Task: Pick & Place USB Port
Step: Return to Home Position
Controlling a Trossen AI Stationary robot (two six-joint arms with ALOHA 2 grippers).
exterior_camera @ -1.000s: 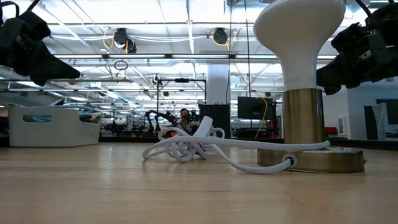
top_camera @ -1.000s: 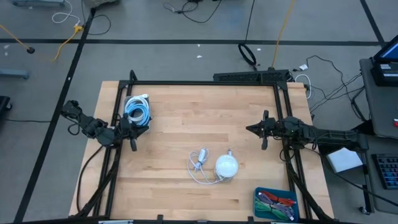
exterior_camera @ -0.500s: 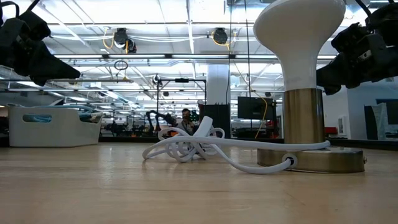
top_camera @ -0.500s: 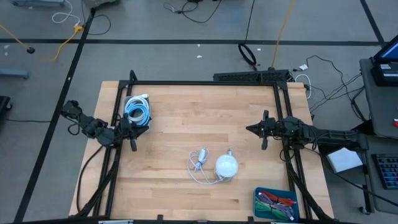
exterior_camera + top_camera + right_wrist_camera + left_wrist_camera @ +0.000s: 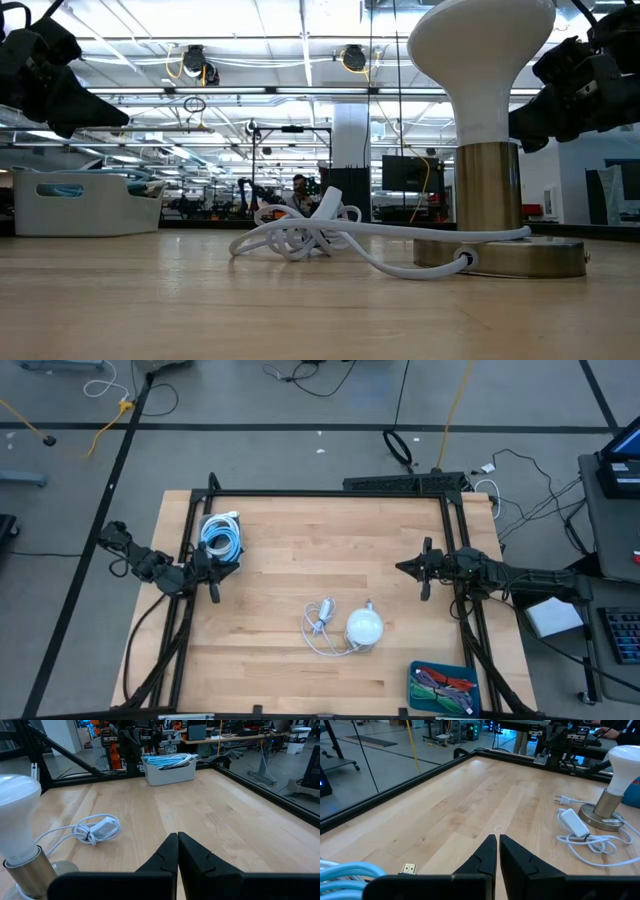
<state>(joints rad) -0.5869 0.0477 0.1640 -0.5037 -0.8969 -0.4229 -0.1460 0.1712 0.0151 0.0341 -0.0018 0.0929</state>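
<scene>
A white bin [image 5: 220, 538] of coiled light-blue cables stands at the table's left edge. In the left wrist view a metal plug [image 5: 409, 868] sticks out beside the blue coils [image 5: 345, 872]. My left gripper [image 5: 222, 568] [image 5: 497, 837] hovers shut just near of the bin and touches nothing. My right gripper [image 5: 400, 567] [image 5: 177, 835] hovers shut over the table's right half, pointing left, also empty. In the low view the left gripper [image 5: 60, 85] and the right gripper [image 5: 575, 85] both hang above the tabletop.
A lamp [image 5: 364, 626] with a white dome and a brass base [image 5: 500, 255] stands near the table's middle. Its white cord and adapter [image 5: 320, 618] lie coiled to its left. A blue tray [image 5: 443, 686] of cables sits at the near right corner. A black frame rims the table.
</scene>
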